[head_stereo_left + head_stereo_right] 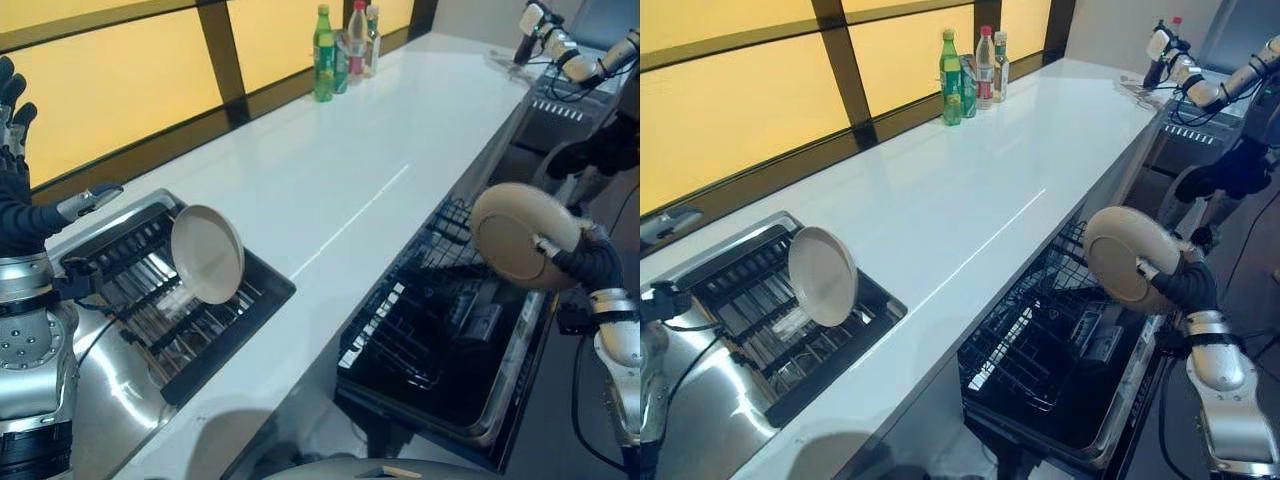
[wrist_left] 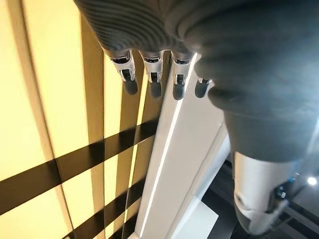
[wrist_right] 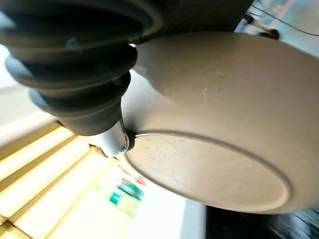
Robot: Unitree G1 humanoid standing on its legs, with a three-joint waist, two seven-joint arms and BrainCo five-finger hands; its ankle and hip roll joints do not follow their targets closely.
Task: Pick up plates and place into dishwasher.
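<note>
Now right hand [image 1: 585, 262] fingers clamped on beige plate [image 1: 522, 236], upright on edge above dishwasher rack [image 1: 425, 310]; left hand [image 2: 164, 69] fingers straight

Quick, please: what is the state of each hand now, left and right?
Left hand: open, raised, fingers straight, holding nothing.
Right hand: shut on a plate, held above the open dishwasher.
</note>
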